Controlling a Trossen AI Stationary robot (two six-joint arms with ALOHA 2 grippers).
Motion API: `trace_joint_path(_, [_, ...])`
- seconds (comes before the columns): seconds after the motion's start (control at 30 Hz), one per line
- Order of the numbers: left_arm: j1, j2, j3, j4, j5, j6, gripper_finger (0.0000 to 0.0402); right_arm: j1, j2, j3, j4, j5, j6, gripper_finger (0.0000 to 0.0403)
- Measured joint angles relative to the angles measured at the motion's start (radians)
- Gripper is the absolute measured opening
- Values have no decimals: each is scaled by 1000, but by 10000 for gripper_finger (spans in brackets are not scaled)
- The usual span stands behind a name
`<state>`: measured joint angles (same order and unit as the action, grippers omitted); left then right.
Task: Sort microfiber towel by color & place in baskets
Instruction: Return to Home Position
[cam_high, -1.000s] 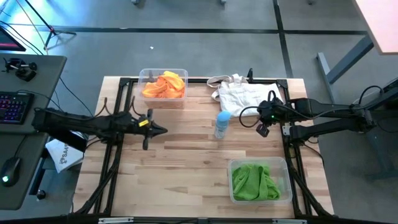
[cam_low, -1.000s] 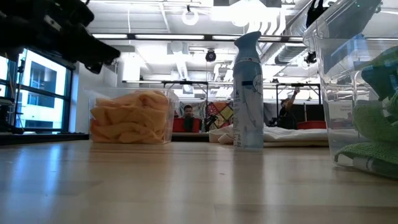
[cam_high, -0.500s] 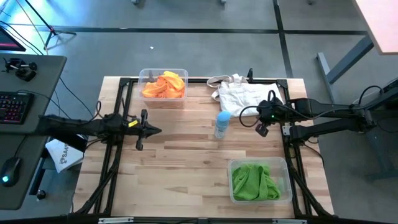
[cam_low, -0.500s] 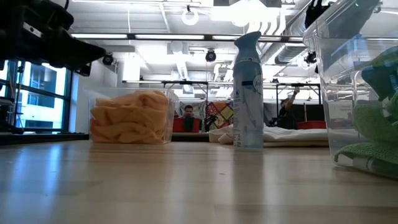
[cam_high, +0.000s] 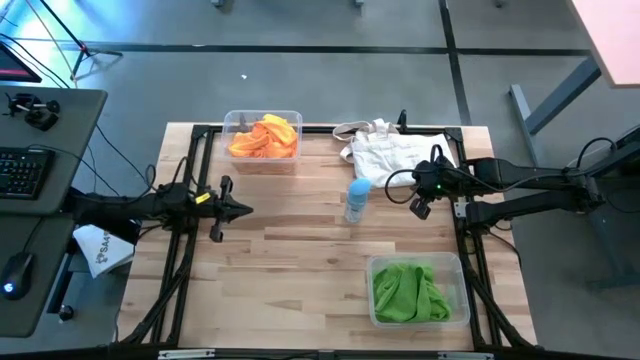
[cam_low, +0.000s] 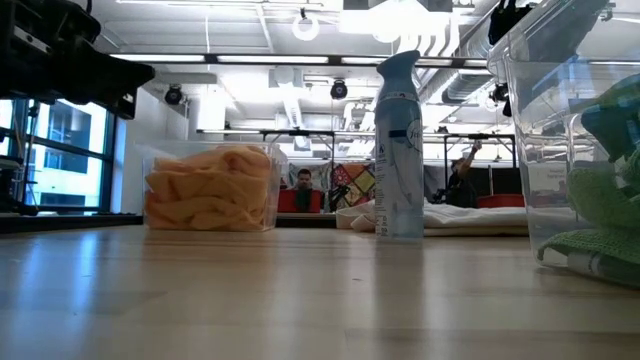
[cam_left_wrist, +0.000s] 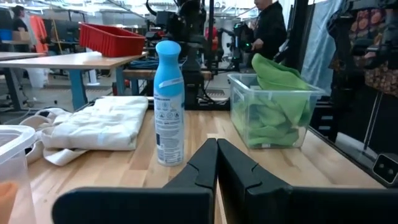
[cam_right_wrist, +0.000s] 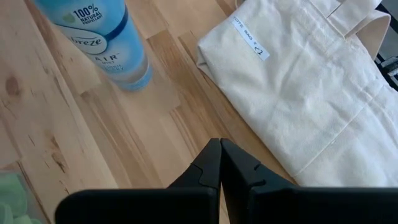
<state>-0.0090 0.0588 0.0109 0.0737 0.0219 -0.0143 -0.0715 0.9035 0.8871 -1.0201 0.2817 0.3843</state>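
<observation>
Orange towels (cam_high: 265, 137) fill the clear basket (cam_high: 235, 122) at the table's far left, also seen in the low view as orange towels (cam_low: 210, 188). Green towels (cam_high: 408, 292) lie in the clear basket (cam_high: 455, 270) near the right front corner, and show as green towels (cam_left_wrist: 270, 102) in the left wrist view. My left gripper (cam_high: 240, 209) hovers shut over the table's left edge, holding nothing; its fingertips (cam_left_wrist: 217, 146) meet. My right gripper (cam_high: 421, 200) is shut too, above the right side between the white tote bag and the green basket.
A light-blue spray bottle (cam_high: 356, 199) stands upright mid-table. A white tote bag (cam_high: 395, 152) lies flat at the far right. Bare wood spreads across the middle and near left. A desk with keyboard (cam_high: 20, 172) sits beyond the left edge. People show in the room behind.
My left gripper has drawn back toward the table's left edge, staying shut and empty. The right arm, the baskets and the towels have kept still.
</observation>
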Motion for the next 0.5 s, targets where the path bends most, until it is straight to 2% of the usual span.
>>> trace_joint_path(0.13, [0, -53, 0, -45, 0, 0, 0, 0, 0, 0, -1, 0, -1, 0])
trace_joint_path(0.37, [0, -56, 1, -62, -13, -17, 0, 0, 0, -3, 1, -1, -52, 0])
trace_joint_path(0.5, [0, -47, 1, -67, -38, -44, 0, 0, -2, -73, 89, -23, -111, 0])
